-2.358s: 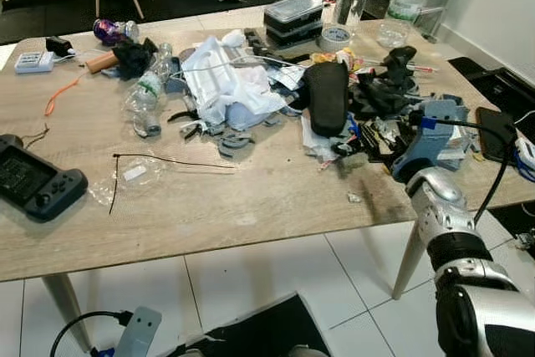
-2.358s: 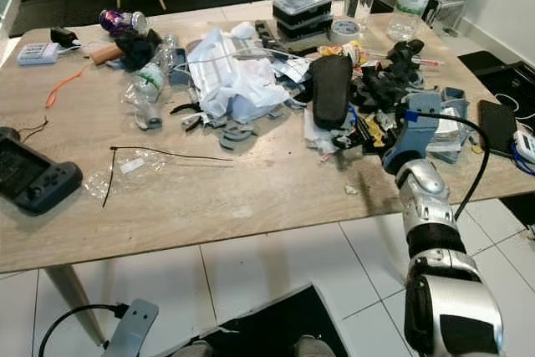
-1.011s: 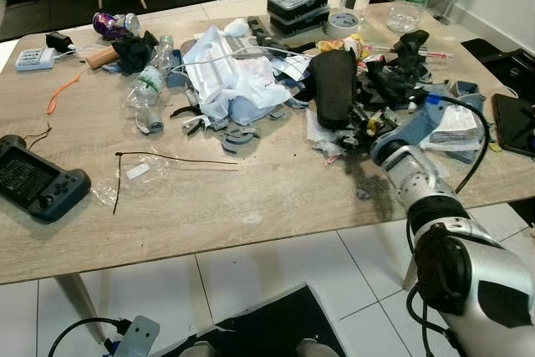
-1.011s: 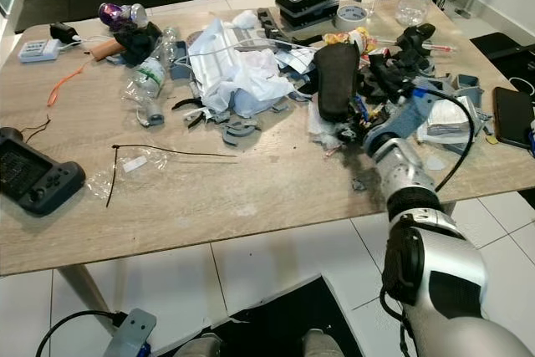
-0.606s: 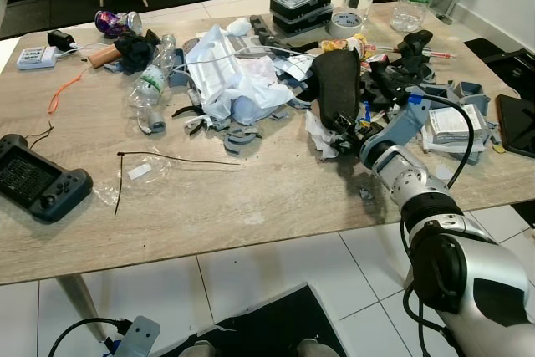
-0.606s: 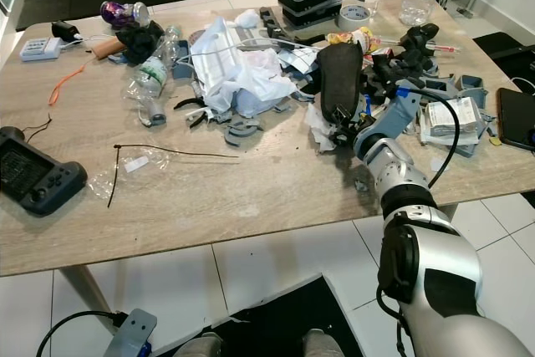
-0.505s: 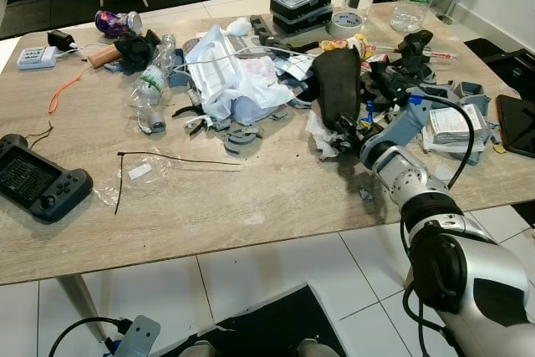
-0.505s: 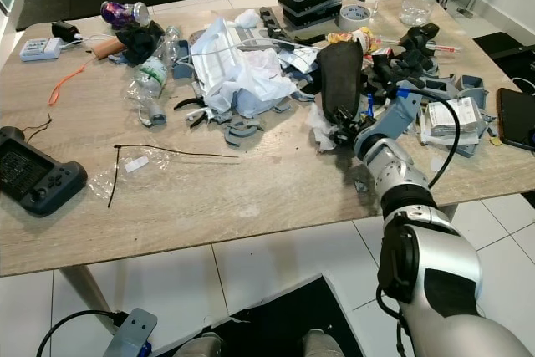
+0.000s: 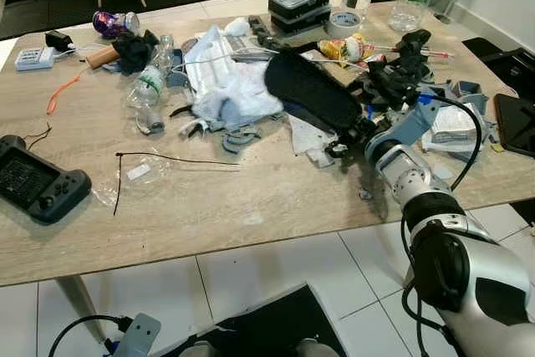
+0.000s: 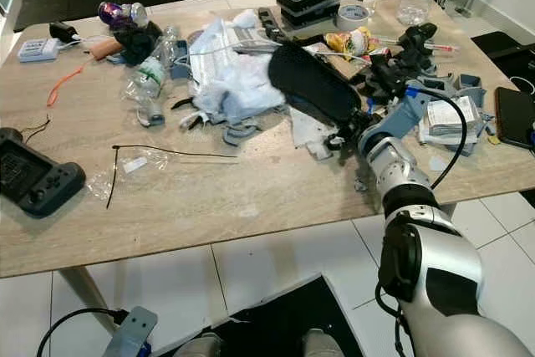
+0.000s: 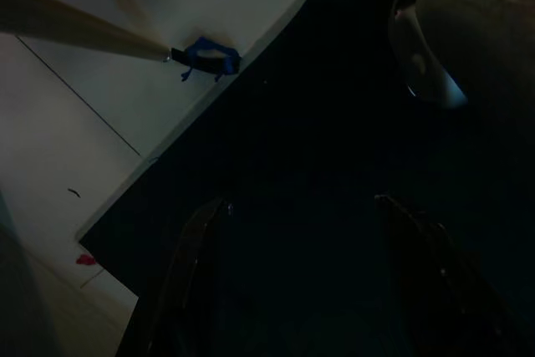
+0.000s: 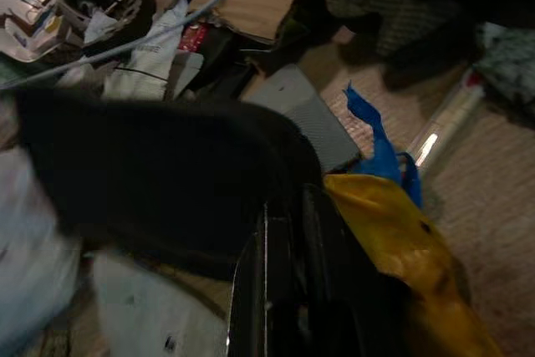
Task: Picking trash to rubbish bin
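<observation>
A long black padded piece [image 9: 311,98] hangs tilted over the clutter in the middle of the wooden table [image 9: 251,206], its far end pointing left over the white bag pile [image 9: 226,81]. My right gripper [image 9: 355,133] is shut on its near end, low over the table's right part. In the right wrist view the black piece [image 12: 150,173] runs out from the closed fingers [image 12: 284,290], with a yellow wrapper [image 12: 393,232] and a blue scrap [image 12: 376,148] beside them. My left gripper [image 11: 301,290] hangs below the table in the dark, fingers apart, above a black mat.
Crushed bottles [image 9: 149,89], a black cable tie [image 9: 167,159], a game controller [image 9: 33,177], stacked black boxes [image 9: 299,2], a tape roll [image 9: 343,24] and a phone [image 9: 514,123] lie on the table. Bare wood runs along the near edge; white tiles lie below.
The black piece stood upright in my right gripper half a second ago. Now it has swung over to the left and lies tilted above the pile. The papers under it shifted.
</observation>
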